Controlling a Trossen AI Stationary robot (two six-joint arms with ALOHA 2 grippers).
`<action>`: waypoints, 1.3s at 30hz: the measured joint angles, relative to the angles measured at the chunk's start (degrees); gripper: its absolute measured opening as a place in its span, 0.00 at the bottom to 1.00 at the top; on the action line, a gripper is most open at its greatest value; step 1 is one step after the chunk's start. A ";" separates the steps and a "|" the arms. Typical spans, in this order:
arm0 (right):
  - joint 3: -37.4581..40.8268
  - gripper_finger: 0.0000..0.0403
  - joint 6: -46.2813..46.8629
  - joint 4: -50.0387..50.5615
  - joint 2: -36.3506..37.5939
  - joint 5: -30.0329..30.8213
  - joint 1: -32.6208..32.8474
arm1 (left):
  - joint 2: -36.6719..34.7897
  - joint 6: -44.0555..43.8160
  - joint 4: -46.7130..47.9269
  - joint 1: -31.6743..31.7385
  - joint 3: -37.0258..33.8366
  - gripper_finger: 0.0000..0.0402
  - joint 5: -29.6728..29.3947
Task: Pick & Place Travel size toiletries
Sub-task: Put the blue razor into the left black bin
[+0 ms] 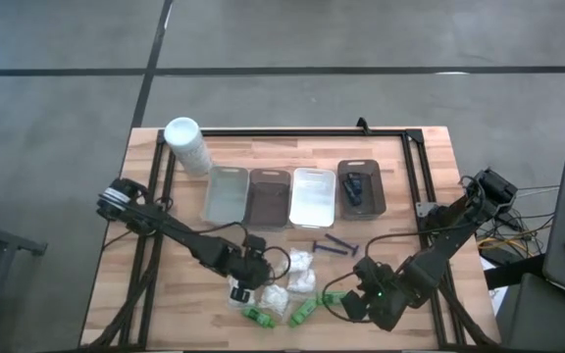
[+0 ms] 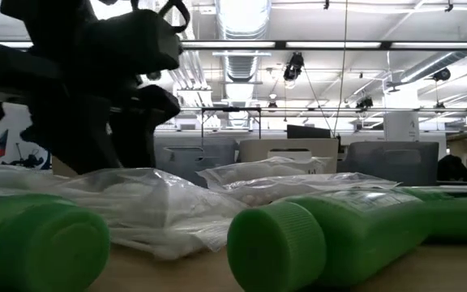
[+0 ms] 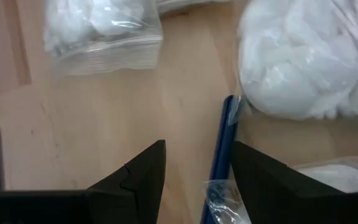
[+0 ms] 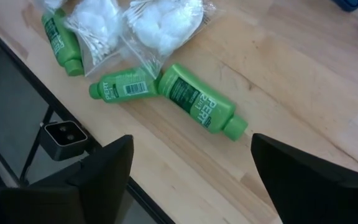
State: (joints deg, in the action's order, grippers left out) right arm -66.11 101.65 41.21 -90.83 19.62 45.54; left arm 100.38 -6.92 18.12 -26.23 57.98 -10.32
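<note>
With our left claw [image 3: 194, 180] spread low over the blue razor [image 3: 219, 149] beside the white puffs [image 3: 297, 62] at the near middle of the surface [image 1: 165, 255], we should straddle only that handle, while our right claw [image 4: 191, 180] hovers spread beside the green bottles [image 4: 194, 102].

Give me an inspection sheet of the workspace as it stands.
Surface: wooden table, black frame on it.
Job's things: green bottles and bagged white puffs near the front edge; two razors behind; a blue razor under the left tool; dark items in the right-hand tray.
Clutter: white cylinder; three more trays.
Grippers: left tool open over the puffs; right tool open beside the bottles.
Cables: bundle off the table's right.
Surroundings: open hall, desks.
</note>
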 joint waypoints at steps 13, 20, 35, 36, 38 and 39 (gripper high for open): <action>0.00 0.70 -0.10 0.37 -0.01 1.25 -0.02 | -1.55 -1.14 0.03 -2.17 0.91 0.47 -0.61; 0.00 0.66 -0.26 0.49 -0.01 1.49 -0.02 | -1.32 0.41 -0.39 -1.91 -1.40 0.47 -0.07; 0.01 0.58 -0.07 0.59 -0.02 1.55 -0.02 | -0.28 -2.63 -0.75 0.29 -1.83 0.39 -1.14; 0.01 0.57 -0.07 0.58 -0.02 1.55 -0.02 | -0.28 -3.46 -0.86 0.39 -1.38 0.38 -1.14; 0.02 0.57 -0.05 0.59 -0.02 1.55 -0.02 | -0.28 -4.45 -1.45 0.54 -0.68 0.36 -1.14; 0.00 0.57 -0.07 0.59 -0.02 1.55 -0.02 | -0.28 -4.47 -1.95 0.64 -0.63 0.36 -1.16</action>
State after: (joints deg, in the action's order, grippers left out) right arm -66.11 101.58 41.80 -90.85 21.17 45.52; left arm 100.09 -11.39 16.18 -25.59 57.34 -11.48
